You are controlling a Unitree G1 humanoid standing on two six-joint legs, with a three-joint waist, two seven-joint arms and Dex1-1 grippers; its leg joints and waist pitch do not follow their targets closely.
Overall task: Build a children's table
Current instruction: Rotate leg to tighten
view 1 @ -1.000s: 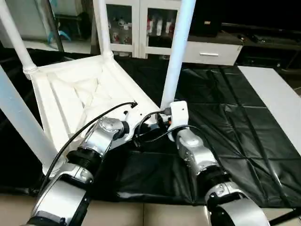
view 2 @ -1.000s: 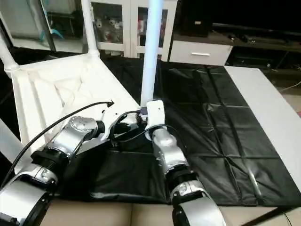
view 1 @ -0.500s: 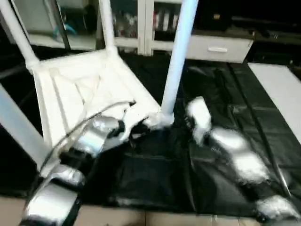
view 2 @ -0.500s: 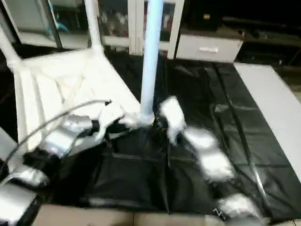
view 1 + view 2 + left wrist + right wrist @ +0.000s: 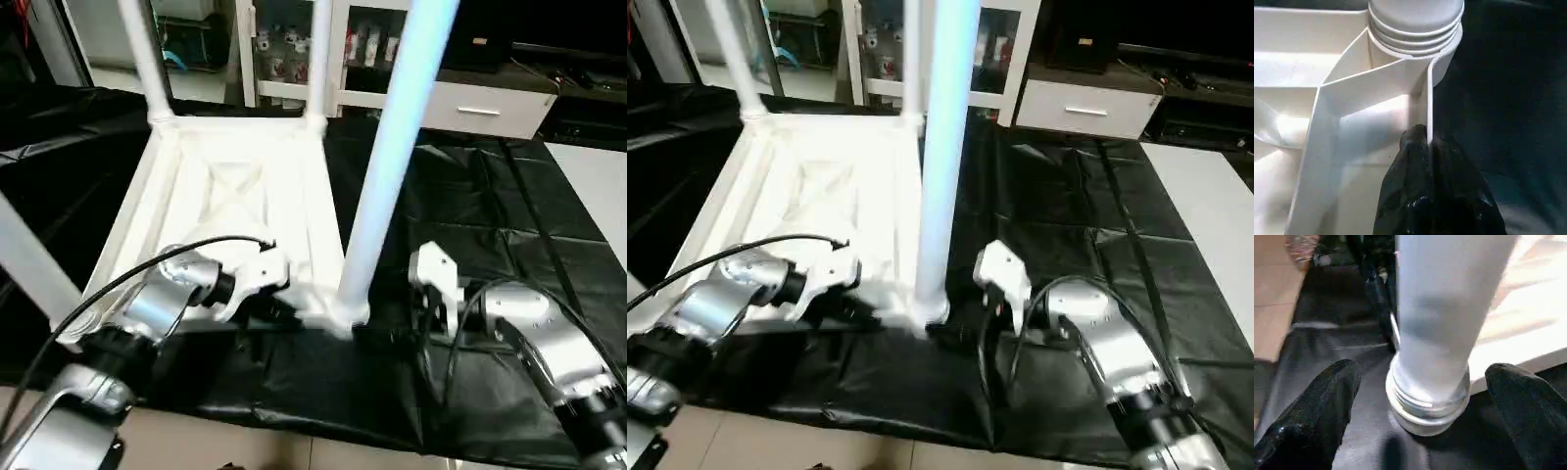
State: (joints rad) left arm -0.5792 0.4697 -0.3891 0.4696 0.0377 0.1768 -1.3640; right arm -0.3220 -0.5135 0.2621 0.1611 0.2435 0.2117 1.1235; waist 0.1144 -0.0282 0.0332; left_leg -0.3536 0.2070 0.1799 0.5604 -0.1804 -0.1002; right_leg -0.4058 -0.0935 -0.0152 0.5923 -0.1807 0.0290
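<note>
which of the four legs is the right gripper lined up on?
The near right-corner leg, the one closest to the camera. The right gripper's open fingers straddle its base without touching. The other legs stand at the far corners and the near-left corner.

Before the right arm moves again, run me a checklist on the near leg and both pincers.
1. Near leg upright in its corner socket: ok.
2. Leg screwed fully home: cannot tell; thread rings show above the socket.
3. Right pincer open, fingers on either side of the leg, apart from it: ok.
4. Left pincer shut on the tabletop rim by that socket: ok.
5. Far legs standing: ok.
</note>
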